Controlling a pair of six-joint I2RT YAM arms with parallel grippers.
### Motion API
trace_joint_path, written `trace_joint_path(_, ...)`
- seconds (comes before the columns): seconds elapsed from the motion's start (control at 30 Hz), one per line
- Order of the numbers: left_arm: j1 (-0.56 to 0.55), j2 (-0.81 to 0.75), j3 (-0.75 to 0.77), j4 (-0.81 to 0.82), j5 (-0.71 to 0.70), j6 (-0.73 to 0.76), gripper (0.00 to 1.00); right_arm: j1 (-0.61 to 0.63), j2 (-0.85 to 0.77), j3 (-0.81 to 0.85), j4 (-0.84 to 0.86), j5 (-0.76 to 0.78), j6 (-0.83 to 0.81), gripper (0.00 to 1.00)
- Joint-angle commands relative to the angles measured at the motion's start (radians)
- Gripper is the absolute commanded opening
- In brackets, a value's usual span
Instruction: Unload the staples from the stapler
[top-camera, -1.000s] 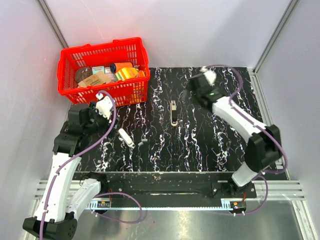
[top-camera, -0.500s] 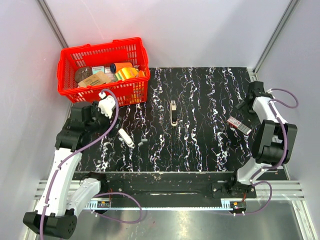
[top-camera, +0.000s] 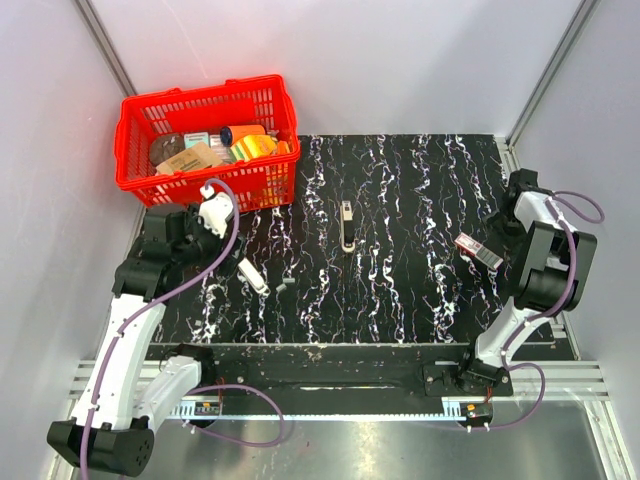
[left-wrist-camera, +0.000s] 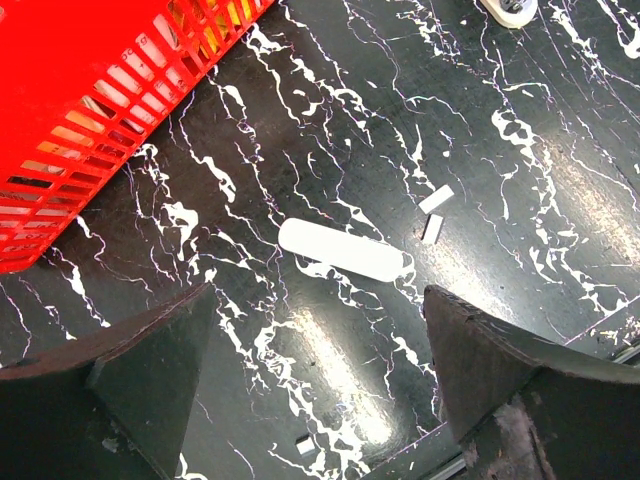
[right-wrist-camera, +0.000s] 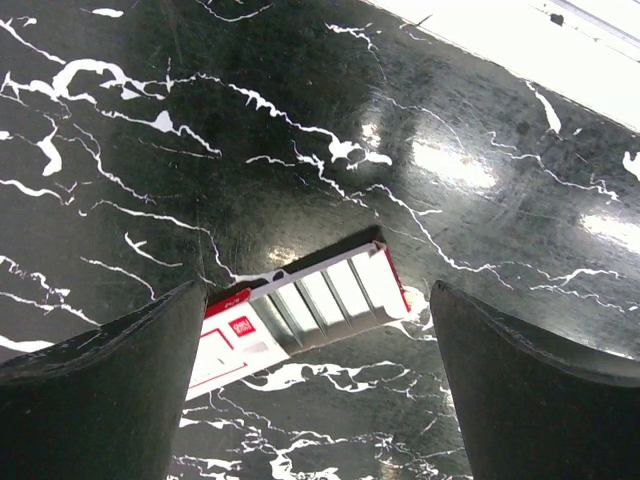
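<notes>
The stapler (top-camera: 346, 225), a slim black bar with a pale end, lies alone at the middle of the black marbled table (top-camera: 400, 300), with neither gripper touching it. My left gripper (top-camera: 190, 240) is open and empty near the basket, hovering over the table (left-wrist-camera: 320, 400). A white oblong stick (left-wrist-camera: 340, 250) and two small pale bits (left-wrist-camera: 435, 200) lie ahead of it. My right gripper (top-camera: 505, 212) is open and empty at the table's right edge (right-wrist-camera: 320, 400). A flat red-and-white box (right-wrist-camera: 300, 310) lies on the table between its fingers, untouched.
A red basket (top-camera: 130, 160) with several packets stands at the back left, and its wall fills the upper left of the left wrist view (left-wrist-camera: 90, 110). The white stick (top-camera: 252, 275) and the red box (top-camera: 478, 251) lie left and right of the stapler. Grey walls enclose the table.
My right arm has swung from the far middle of the table to the right edge. The red box now lies on the table there. The left arm has barely moved.
</notes>
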Motion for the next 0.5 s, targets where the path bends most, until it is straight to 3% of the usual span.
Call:
trace_joint_path(0.0, 0.006, -0.005, 0.003, 0.042, 0.021, 0.013, 0.90, -0.003, 0.043, 0.057, 0.009, 0.024, 0.031, 1.00)
trace_joint_path(0.2, 0.007, -0.005, 0.008, 0.042, 0.023, 0.005, 0.90, -0.004, 0.079, 0.036, 0.025, 0.036, 0.028, 0.99)
trace_joint_path(0.47, 0.007, -0.015, 0.023, 0.033, 0.006, 0.004, 0.90, -0.004, 0.080, -0.072, 0.108, -0.059, 0.028, 0.97)
